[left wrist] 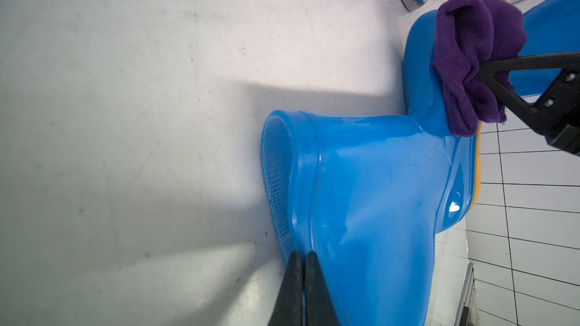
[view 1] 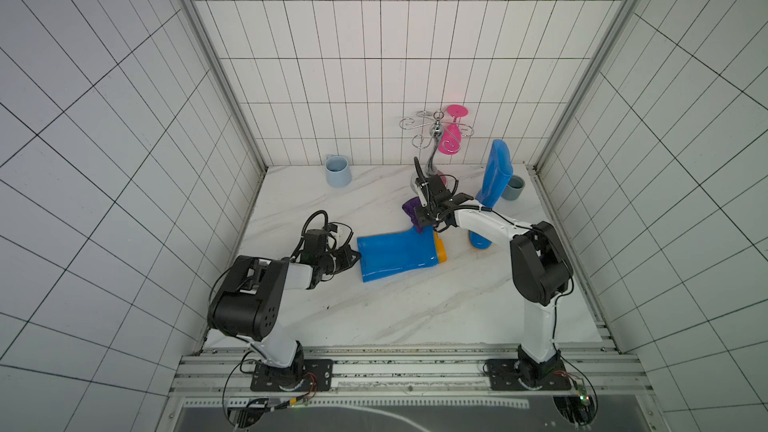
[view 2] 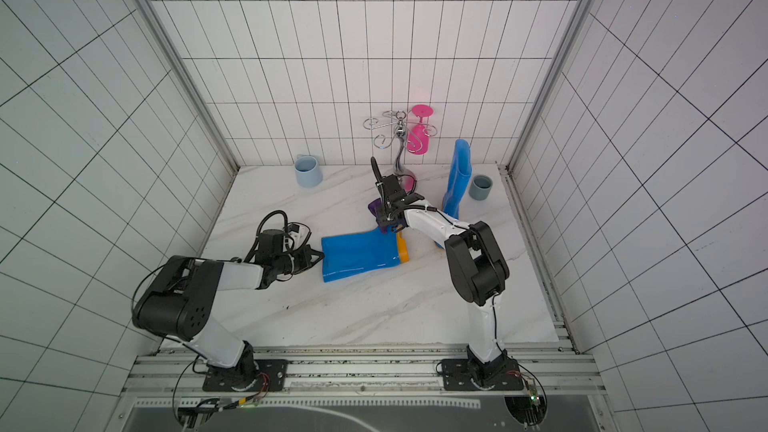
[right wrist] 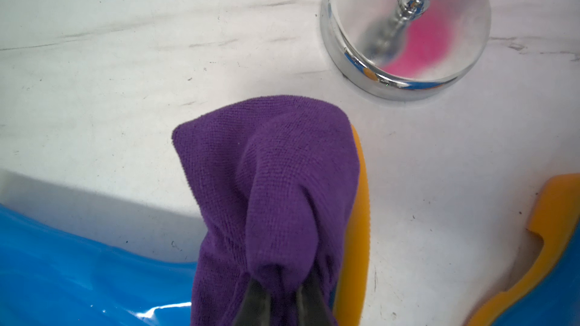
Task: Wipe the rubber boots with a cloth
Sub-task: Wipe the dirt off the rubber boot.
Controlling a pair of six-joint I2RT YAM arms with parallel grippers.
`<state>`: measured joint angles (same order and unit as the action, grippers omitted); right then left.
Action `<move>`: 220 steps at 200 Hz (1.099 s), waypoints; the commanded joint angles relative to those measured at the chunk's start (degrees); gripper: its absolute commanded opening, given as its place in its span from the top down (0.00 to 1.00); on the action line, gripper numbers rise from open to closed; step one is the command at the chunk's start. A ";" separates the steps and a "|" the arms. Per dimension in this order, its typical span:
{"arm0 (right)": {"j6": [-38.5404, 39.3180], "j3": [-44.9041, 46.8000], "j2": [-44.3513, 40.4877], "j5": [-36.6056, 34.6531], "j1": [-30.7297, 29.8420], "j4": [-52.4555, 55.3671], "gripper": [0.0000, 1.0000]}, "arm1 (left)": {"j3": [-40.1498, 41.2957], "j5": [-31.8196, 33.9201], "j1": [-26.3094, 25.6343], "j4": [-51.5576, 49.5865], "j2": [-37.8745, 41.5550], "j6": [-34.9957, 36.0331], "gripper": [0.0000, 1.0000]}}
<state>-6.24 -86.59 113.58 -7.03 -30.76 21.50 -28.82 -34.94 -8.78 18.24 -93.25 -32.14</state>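
Note:
One rubber boot [view 1: 397, 257] [view 2: 361, 257] lies on its side mid-table, glossy blue with an orange sole [right wrist: 354, 230]. My left gripper [view 1: 358, 257] [left wrist: 303, 254] is shut on the rim of its shaft opening [left wrist: 279, 183]. The other rubber boot [view 1: 494, 176] [view 2: 457, 176] stands upright at the back right. The purple cloth [view 1: 411, 207] [view 2: 376, 207] [left wrist: 470, 58] [right wrist: 273, 183] is bunched in my right gripper [view 1: 419, 224] [right wrist: 282, 277], which is shut on it. The cloth drapes over the foot of the lying boot and hides most of the toe.
A chrome glass rack [view 1: 434, 147] with a pink glass [view 2: 417, 141] stands just behind the cloth, its round base [right wrist: 405, 36] close by. A light blue mug [view 1: 337, 171] sits back left, a grey cup [view 1: 513, 187] behind the upright boot. Tiled walls enclose three sides.

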 commanded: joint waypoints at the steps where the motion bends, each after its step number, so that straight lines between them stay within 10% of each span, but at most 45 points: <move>1: 1.24 -1.75 0.93 -3.60 2.03 0.56 1.00 | -0.70 0.13 0.57 -0.54 -0.57 1.08 1.00; 220: -12.47 34.84 -23.31 1.03 -9.69 -2.45 1.00 | -1.34 1.72 2.10 -3.38 3.19 2.09 1.00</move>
<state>-14.87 -57.06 92.31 -6.87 -38.09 13.04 -29.06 -36.01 -7.75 15.62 -90.98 -31.40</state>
